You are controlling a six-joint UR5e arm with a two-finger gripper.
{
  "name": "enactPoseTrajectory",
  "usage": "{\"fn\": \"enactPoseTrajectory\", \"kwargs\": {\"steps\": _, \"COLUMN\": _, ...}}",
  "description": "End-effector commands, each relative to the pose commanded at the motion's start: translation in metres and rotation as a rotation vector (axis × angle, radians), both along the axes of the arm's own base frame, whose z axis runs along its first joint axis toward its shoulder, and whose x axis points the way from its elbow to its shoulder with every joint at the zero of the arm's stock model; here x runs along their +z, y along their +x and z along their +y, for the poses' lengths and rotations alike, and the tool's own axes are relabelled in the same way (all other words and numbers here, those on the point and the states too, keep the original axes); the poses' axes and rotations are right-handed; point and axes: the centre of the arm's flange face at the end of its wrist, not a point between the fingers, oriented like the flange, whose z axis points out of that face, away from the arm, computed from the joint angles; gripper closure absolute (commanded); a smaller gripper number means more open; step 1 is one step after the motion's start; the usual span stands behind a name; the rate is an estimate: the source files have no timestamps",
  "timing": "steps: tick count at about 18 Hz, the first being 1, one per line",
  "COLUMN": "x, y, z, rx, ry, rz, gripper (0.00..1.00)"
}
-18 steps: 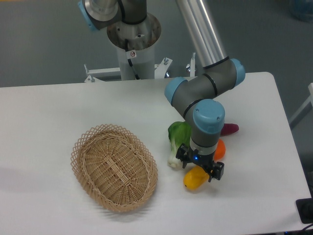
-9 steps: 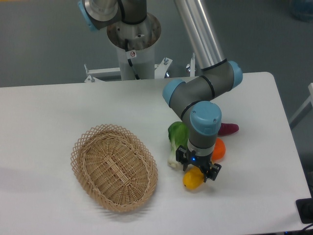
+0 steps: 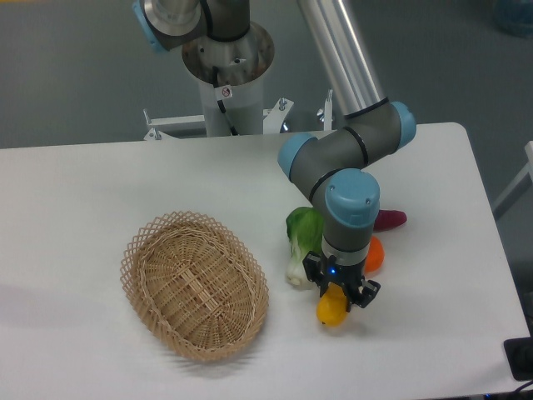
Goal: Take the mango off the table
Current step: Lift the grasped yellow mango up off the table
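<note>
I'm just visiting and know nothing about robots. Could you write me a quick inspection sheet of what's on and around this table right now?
Surface: white table, rounded corners.
Job's things: yellow mango near the front edge, partly hidden under the gripper.
Clutter: empty wicker basket to the left; leafy green vegetable, orange fruit and purple sweet potato clustered close behind the mango.
Grippers: gripper pointing down over the mango, fingers on either side; whether it grips, cannot tell.
Cables: nothing seen on the table.
Surroundings: grey floor, robot pedestal behind the table.
</note>
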Motion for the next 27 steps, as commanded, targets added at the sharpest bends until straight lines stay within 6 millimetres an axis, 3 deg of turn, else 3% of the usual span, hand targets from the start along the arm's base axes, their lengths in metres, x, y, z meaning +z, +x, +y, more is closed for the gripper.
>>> {"fn": "enactPoseTrajectory", "kwargs": {"steps": 3, "x": 0.029, "y": -0.004, "z": 0.006, "rx": 0.028, "ry": 0.064, "rz": 0.015, "gripper": 0.43}}
{"fn": "enactPoseTrajectory", "kwargs": {"steps": 7, "x": 0.087, "y": 0.004, "z": 0.011, "rx": 0.06, "ry": 0.203, "rz": 0.008, "gripper": 0.43}}
{"fn": "enactPoseTrajectory", "kwargs": {"steps": 11, "x": 0.133, "y": 0.016, "z": 0.002, "rx": 0.078, "ry": 0.29, "rz": 0.016, "gripper": 0.43}}
{"fn": "enactPoseTrajectory", "kwargs": {"steps": 14, "x": 0.161, "y": 0.014, "z": -0.014, "rx": 0.118, "ry": 0.339, "rz": 0.023, "gripper": 0.43}}
{"fn": "enactPoseTrajectory", "kwargs": {"steps": 21, "x": 0.18, "y": -0.004, "z": -0.038, "rx": 0.163, "ry": 0.404, "rz": 0.007, "gripper": 0.43}}
{"fn": "enactPoseTrajectory", "kwargs": {"steps": 27, "x": 0.183, "y": -0.002, "z": -0.037, "rx": 0.157, "ry": 0.414, "rz": 0.003, "gripper": 0.43}}
